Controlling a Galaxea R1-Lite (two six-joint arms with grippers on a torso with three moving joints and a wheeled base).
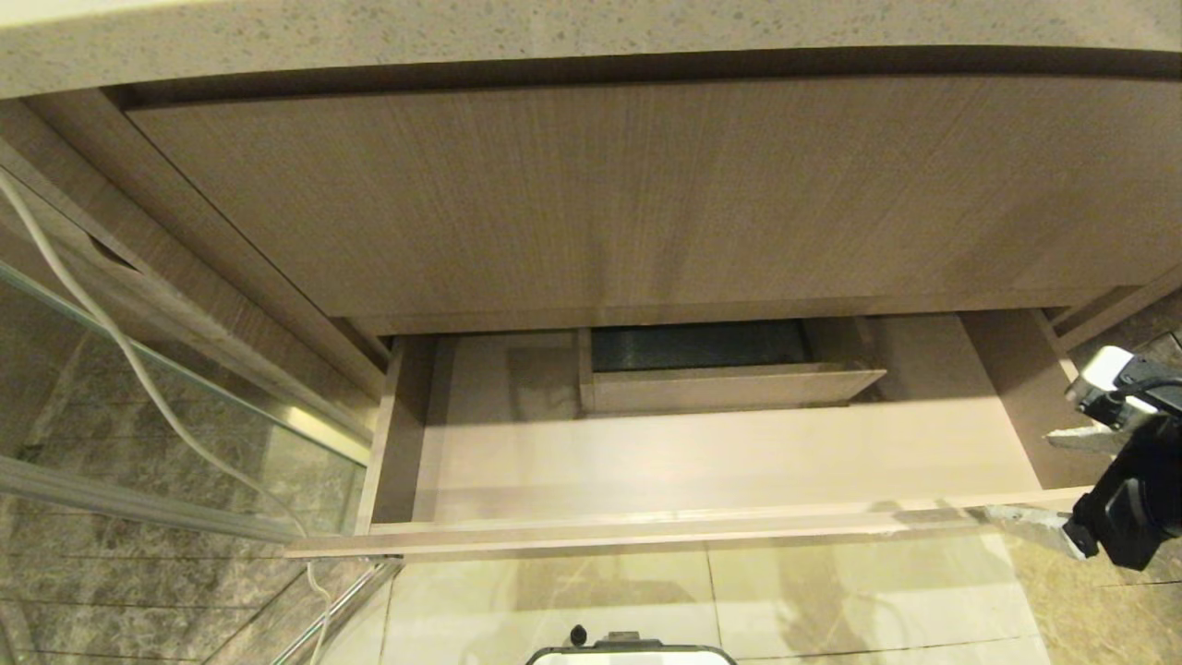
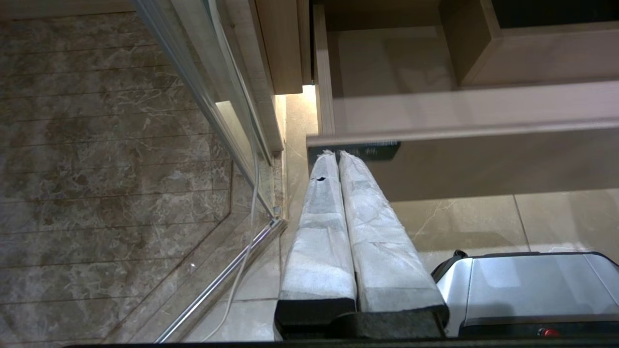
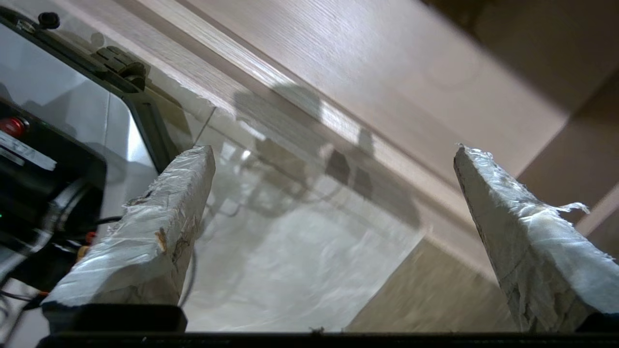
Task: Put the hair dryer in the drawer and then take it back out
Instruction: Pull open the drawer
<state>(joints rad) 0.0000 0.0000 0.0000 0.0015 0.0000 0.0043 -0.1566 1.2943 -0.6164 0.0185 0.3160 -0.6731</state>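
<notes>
The drawer (image 1: 702, 462) is pulled out below the cabinet, wide and shallow, its light-brown floor bare. A boxed cut-out (image 1: 729, 388) sits at its back middle. The hair dryer is out of view. My right gripper (image 1: 1034, 480) hangs at the drawer's right front corner, open, nothing between its wrapped fingers (image 3: 159, 222). In the right wrist view that gripper (image 3: 331, 150) looks over the floor and the drawer's front strip (image 3: 338, 63). My left gripper (image 2: 336, 154) is parked low, shut on nothing, under the left end of the drawer's front (image 2: 459, 104).
A tall wood-grain front panel (image 1: 628, 194) rises above the drawer under a speckled countertop (image 1: 554, 37). A glass shower screen (image 1: 138, 369) with a white cable (image 1: 111, 332) stands on the left. My base (image 1: 628, 654) is on the pale floor tiles (image 1: 831, 600).
</notes>
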